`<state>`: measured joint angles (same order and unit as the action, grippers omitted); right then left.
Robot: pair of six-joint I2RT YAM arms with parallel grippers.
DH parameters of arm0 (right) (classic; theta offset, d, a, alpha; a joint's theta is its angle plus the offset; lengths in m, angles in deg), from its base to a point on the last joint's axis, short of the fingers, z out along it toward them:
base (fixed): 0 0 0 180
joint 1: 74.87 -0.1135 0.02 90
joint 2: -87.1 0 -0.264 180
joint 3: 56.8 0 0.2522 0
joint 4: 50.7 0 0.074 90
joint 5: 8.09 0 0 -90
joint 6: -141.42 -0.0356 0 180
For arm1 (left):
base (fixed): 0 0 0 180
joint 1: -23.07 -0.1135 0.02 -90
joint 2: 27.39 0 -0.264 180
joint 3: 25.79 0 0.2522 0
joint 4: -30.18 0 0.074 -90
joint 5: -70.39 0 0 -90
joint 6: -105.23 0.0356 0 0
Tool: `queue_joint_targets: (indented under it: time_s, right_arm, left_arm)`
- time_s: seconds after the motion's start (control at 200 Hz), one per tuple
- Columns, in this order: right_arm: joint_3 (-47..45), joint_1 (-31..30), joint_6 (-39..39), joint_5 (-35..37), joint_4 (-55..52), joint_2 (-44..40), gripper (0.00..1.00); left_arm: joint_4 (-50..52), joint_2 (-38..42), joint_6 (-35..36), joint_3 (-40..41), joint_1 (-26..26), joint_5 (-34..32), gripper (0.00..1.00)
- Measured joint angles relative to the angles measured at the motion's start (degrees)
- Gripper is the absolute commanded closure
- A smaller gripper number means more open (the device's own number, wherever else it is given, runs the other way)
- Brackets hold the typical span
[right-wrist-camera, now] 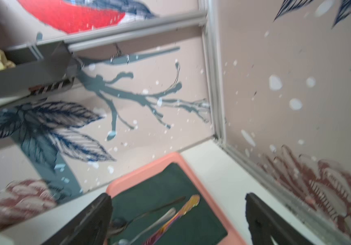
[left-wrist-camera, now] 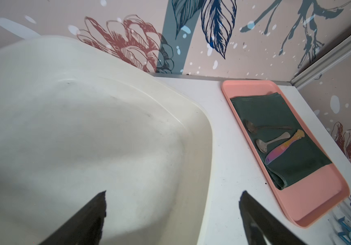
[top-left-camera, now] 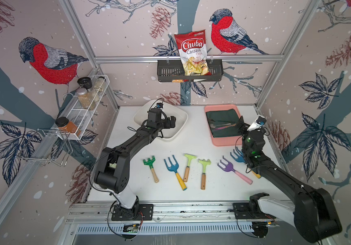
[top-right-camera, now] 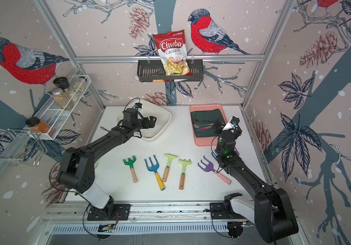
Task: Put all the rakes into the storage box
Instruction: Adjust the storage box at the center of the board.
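Observation:
Three rakes lie in a row on the white table: a dark green one (top-left-camera: 149, 163) (top-right-camera: 129, 162) and two lime green ones (top-left-camera: 189, 158) (top-left-camera: 204, 164), all with wooden handles. The storage box (top-left-camera: 181, 124) (top-right-camera: 166, 122) (left-wrist-camera: 85, 101), a shallow white tub, sits at the back left, and its inside looks bare in the left wrist view. My left gripper (top-left-camera: 172, 122) (top-right-camera: 152, 122) (left-wrist-camera: 173, 193) hovers open over the box's near right part, holding nothing. Over the pink tray (top-left-camera: 221, 142) my right gripper (top-left-camera: 239, 125) (right-wrist-camera: 177, 197) is open with nothing in it. No rake is touched.
Blue (top-left-camera: 171, 165) and purple (top-left-camera: 227, 166) hand forks lie among the rakes, another blue fork (top-left-camera: 235, 156) by the right arm. The tray holds a green cloth (left-wrist-camera: 276, 127) with spoons. A black basket (top-left-camera: 166, 73) with a chips bag hangs on the back wall, a spice rack (top-left-camera: 85, 110) on the left.

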<state>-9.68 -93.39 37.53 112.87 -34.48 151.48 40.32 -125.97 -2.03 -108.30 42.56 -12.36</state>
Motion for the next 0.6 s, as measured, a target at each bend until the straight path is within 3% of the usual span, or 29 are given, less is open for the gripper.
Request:
queue_joint_targets:
  time_s: [0.2,0.6]
  right_arm:
    - [1.8,-1.9,-7.6,-5.4,-18.4,-2.5,0.00]
    - [0.8,-3.1,-11.7,-6.0,-29.3,-9.4,0.00]
  left_arm:
    - [2.6,-14.7,-2.4,-13.7,2.2,6.2,0.03]
    - [17.6,-35.9,-2.2,-43.7,7.1,12.3,0.03]
